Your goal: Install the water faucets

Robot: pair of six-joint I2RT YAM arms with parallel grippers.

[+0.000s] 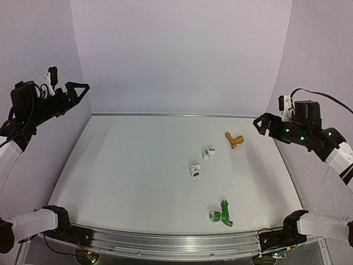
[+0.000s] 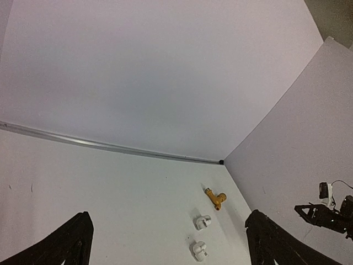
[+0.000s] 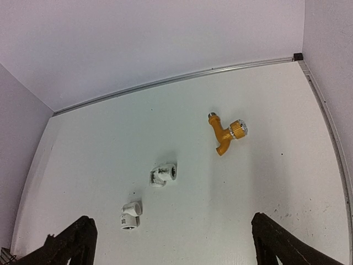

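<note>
Two faucets need fitting, and I think neither is in yet; every piece lies loose on the white table (image 1: 127, 176), spread out with gaps, so my fingers can come down on one piece and not bump the next. The yellow faucet (image 1: 235, 140) lies on its side, below my right gripper (image 1: 258, 123) and a little toward the middle; it is the piece nearest that hand. The green faucet (image 1: 222, 213) lies flat too, well apart from the right gripper, back near that arm's base. Both are far from my left gripper (image 1: 83, 91), way across the table. The far white fitting (image 1: 208, 153) and the near white fitting (image 1: 195, 169) sit between the hands, much closer to the right one; they are near each other but not touching; I guess the faucets go into these, so they wait where either hand can reach.

Both arms are lifted high and pulled out to the sides; the left one hangs over the left edge, the right one over the right edge, each pointing in toward the middle; I think they are held like this so I can see all the pieces. Both hands are spread wide, with nothing between the fingers.
</note>
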